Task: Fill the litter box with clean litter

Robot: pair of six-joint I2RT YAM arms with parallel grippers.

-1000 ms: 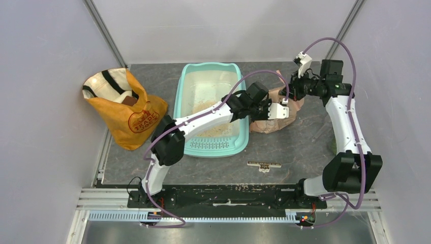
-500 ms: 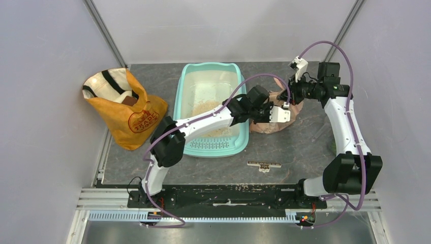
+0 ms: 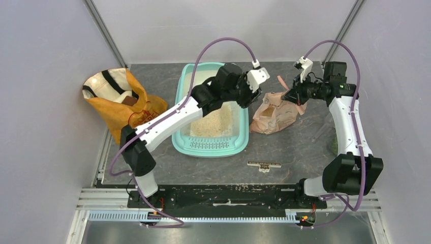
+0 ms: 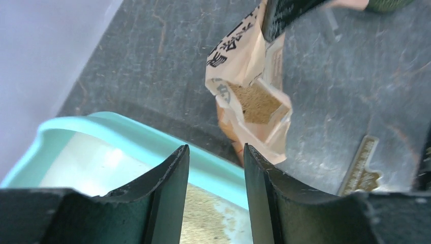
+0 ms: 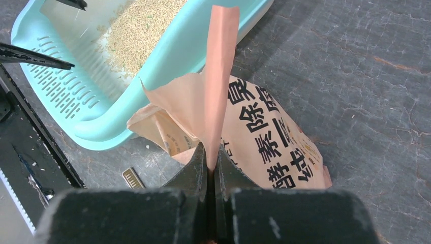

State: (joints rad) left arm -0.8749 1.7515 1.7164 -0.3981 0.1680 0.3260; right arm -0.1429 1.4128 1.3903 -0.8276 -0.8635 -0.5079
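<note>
The mint-teal litter box [image 3: 179,122] lies in the middle of the table, with a heap of beige clean litter [image 3: 211,124] spread over its near half by the slotted grate. My left gripper [image 4: 216,147] hangs open and empty above the box's right rim [image 4: 152,137]; litter [image 4: 203,218] shows between its fingers. The pink-tan paper bag [image 3: 272,114] slumps on the table right of the box, mouth open toward it. My right gripper [image 5: 209,152] is shut on an upright flap of that bag [image 5: 274,137]. In the right wrist view the box rim [image 5: 167,76] and litter [image 5: 137,30] appear at upper left.
An orange-yellow bag with black straps [image 3: 127,109] stands left of the box. A small brown comb-like strip [image 3: 264,164] lies on the table in front of the box and paper bag. Grey walls close in on both sides and behind.
My left gripper opened, let go of the paper bag and swung up and back over the box's far right corner. The bag stayed on the table; my right gripper still grips its flap.
</note>
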